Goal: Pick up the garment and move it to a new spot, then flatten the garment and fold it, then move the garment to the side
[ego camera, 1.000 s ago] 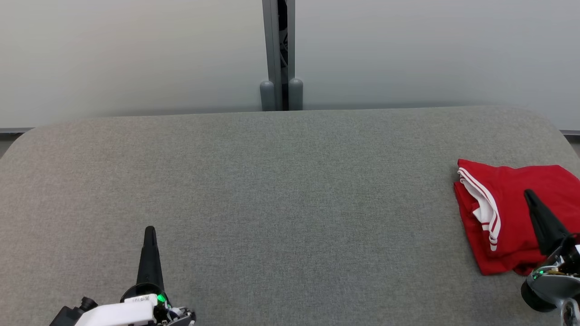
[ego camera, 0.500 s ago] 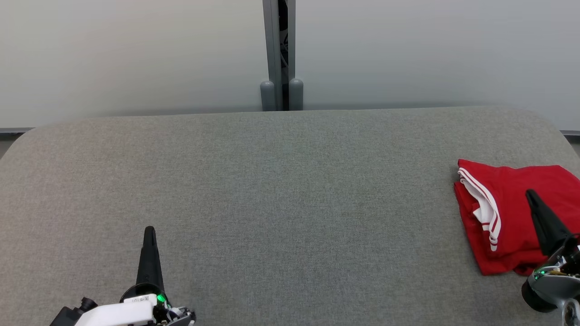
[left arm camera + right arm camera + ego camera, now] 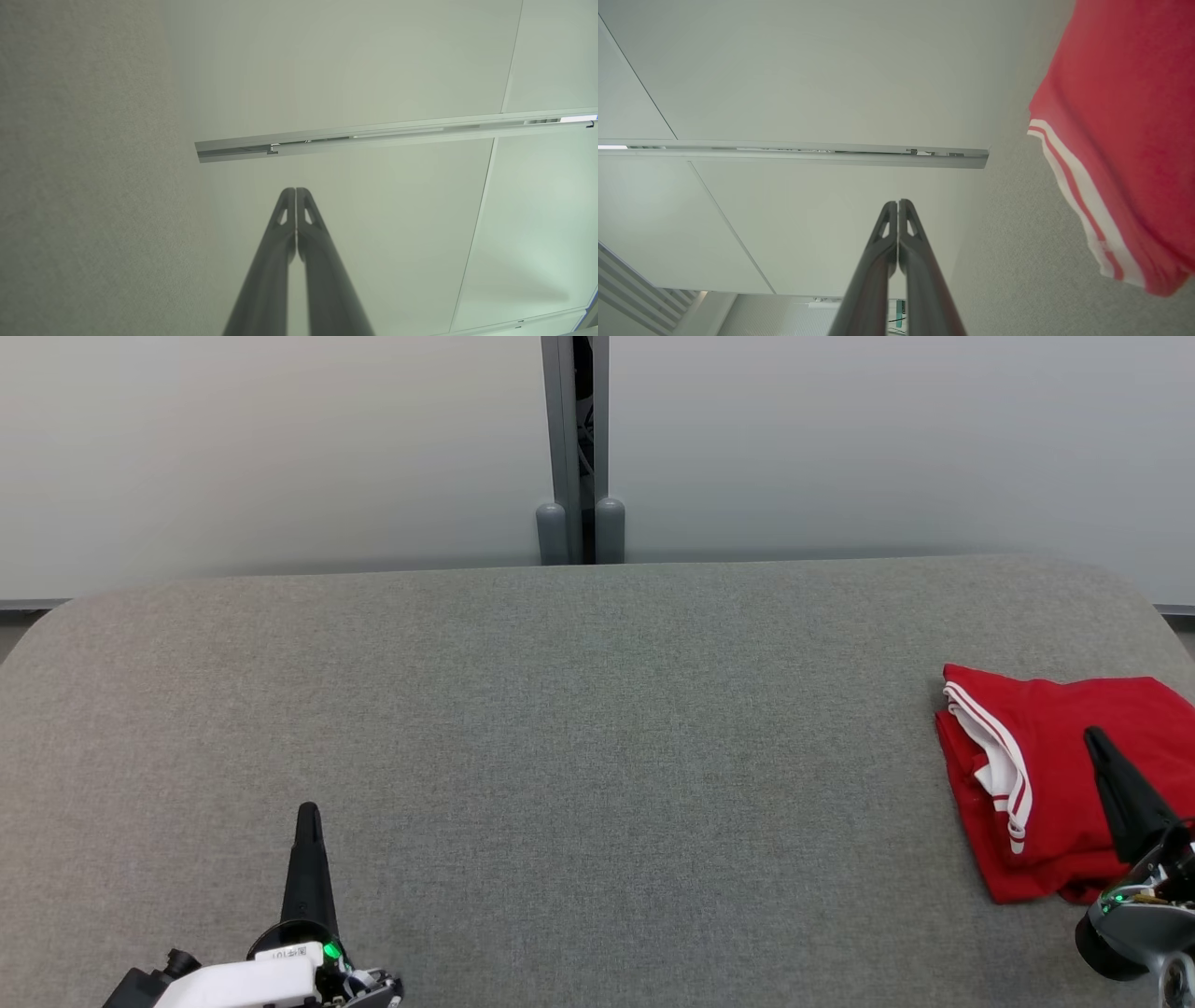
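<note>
The garment (image 3: 1046,775) is red with white stripes and lies folded at the right edge of the grey padded table (image 3: 579,737). Above its lower right part hangs my right gripper (image 3: 1094,737), shut and empty, fingers pointing away from me. In the right wrist view the garment (image 3: 1125,130) lies to the right of the closed right gripper (image 3: 898,203), apart from it. My left gripper (image 3: 308,810) stands shut and empty over the table's front left. In the left wrist view the left gripper (image 3: 295,190) has its fingers pressed together.
A pale wall with a grey vertical post (image 3: 572,448) runs behind the table's far edge. The table's rounded corners lie at the far left and far right. Bare grey cloth spreads between the two grippers.
My right gripper has stayed still over the garment. The left gripper and the garment have not moved.
</note>
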Robot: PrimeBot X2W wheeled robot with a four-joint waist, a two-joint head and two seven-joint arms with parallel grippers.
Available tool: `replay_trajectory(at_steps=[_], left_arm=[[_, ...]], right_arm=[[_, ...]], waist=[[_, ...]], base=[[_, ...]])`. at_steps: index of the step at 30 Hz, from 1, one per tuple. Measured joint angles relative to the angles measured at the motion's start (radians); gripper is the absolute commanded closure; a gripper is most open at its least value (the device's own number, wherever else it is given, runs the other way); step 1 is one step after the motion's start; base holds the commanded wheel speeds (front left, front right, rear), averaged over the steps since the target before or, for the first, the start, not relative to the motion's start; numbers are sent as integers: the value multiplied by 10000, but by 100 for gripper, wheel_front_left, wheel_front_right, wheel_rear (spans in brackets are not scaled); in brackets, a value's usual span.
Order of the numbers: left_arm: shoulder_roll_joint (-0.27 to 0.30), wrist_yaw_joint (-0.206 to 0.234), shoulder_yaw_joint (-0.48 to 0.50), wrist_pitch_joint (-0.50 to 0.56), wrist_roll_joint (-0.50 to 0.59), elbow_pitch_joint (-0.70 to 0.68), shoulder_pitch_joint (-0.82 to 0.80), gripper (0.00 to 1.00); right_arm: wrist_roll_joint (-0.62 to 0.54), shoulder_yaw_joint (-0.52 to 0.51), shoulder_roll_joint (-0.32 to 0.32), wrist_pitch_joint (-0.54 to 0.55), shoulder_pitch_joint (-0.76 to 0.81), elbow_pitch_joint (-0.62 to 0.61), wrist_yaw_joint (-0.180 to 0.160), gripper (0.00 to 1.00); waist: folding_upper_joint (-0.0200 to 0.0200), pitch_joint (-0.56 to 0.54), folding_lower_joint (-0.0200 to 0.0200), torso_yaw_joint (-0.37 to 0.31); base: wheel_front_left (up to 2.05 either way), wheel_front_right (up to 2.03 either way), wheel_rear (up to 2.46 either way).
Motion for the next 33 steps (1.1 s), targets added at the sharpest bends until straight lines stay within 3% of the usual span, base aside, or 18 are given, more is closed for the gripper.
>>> replay_trajectory(at_steps=[33], left_arm=[[0, 0, 0, -2, -8, -2, 0, 100]], right_arm=[[-125, -117, 77, 100, -30, 6, 0, 100]], waist=[[0, 0, 0, 0]], base=[[0, 0, 0]])
